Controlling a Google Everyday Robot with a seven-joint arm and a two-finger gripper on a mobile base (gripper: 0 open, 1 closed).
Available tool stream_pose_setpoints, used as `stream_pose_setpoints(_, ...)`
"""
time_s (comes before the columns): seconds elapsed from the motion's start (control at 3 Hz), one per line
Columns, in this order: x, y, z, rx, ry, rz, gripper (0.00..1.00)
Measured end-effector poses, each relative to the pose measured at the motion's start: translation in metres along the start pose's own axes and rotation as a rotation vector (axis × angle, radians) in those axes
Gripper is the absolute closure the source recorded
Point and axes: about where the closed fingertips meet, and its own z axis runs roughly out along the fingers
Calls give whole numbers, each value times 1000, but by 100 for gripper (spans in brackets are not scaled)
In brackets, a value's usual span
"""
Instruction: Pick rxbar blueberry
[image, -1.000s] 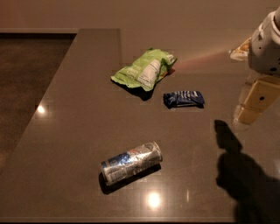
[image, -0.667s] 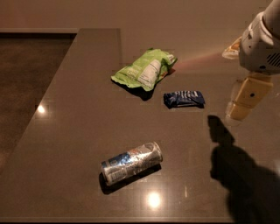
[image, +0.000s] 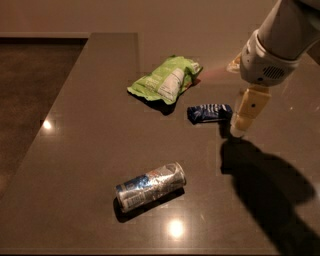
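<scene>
The rxbar blueberry (image: 210, 112), a small flat bar in a dark blue wrapper with white print, lies on the dark brown table (image: 90, 140) right of centre. My gripper (image: 239, 129) hangs down from the white arm at the upper right. Its tip is just right of the bar's right end, well above the table, and holds nothing. The arm's shadow falls on the table below and to the right of it.
A light green chip bag (image: 165, 80) lies just behind and left of the bar. A silver and blue drink can (image: 150, 186) lies on its side nearer the front. The table's left edge runs diagonally, with dark floor (image: 30, 90) beyond it.
My arm and gripper have moved left and down, from well right of the bar to right beside its right end. The bar, bag and can have not moved.
</scene>
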Motion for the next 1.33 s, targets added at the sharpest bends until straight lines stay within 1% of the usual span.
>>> stream_pose_setpoints(0.33,-2,-21,36,-36,-10,-2,0)
stream_pose_setpoints(0.67,-3,-37,70,-83,-16,-6,0)
stream_pose_setpoints(1.0,0,-44,96,-123,-23,1,0)
stream_pose_setpoints(1.33,1,-45,110,-158,-28,3,18)
